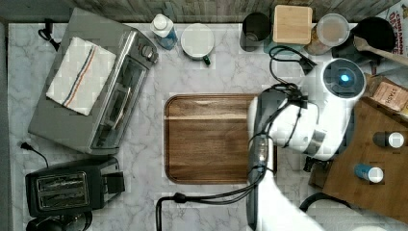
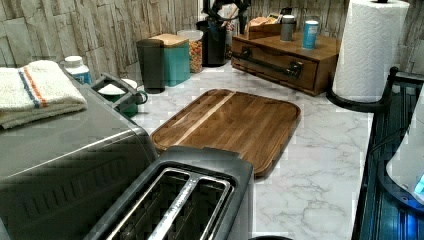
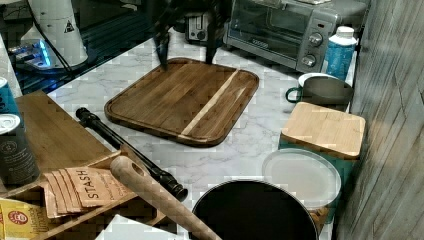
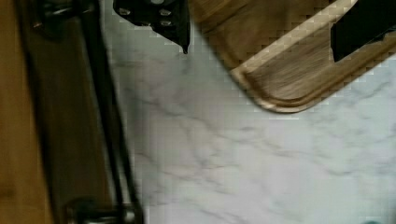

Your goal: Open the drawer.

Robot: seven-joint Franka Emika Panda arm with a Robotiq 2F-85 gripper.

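Wrist view: the gripper [image 4: 261, 32] hangs with jaws spread wide, holding nothing, above the marble counter [image 4: 243, 158] beside the drawer [image 4: 70, 130]. The left view shows the drawer front [image 2: 272, 62] flush, closed.

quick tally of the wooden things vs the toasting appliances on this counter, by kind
Wooden drawer unit: 1
Wooden cutting board: 1
Wooden canister lid: 1
Wooden utensil handle: 1
Toaster oven: 1
Slot toaster: 1
Total: 6
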